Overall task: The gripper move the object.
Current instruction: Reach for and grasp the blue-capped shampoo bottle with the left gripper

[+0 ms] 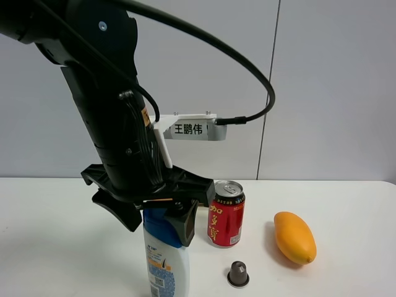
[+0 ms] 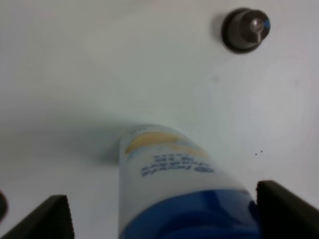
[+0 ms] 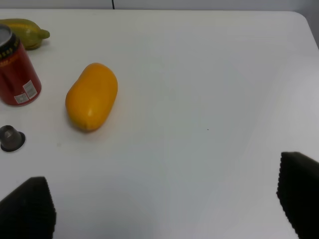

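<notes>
Left of the red aluminium drink can and near it: white plastic shampoo bottle with blue flip cap, upright on the white table. Straddled at the cap by the large black two-fingered left gripper, spread about halfway. In the wrist view, one finger against the blue cap, the other clear of the bottle wall, bare table between. Not clamped, by the look of it.

Probably light to middling in weight; fill level not visible. Likely stiff at cap and shoulder, springier lower down on the broad walls, smooth and rather slippery over the glossy label. Tall and narrow, so prone to tipping if pushed from one side only. Best taken just under the cap, centred, with pressure from both sides at once.

In front of the can, slightly right: small dark coffee capsule. Right of the can, apart: orange oval mango. Well right of the can, outside the high view: right gripper, spread wide above bare table, holding nothing.
</notes>
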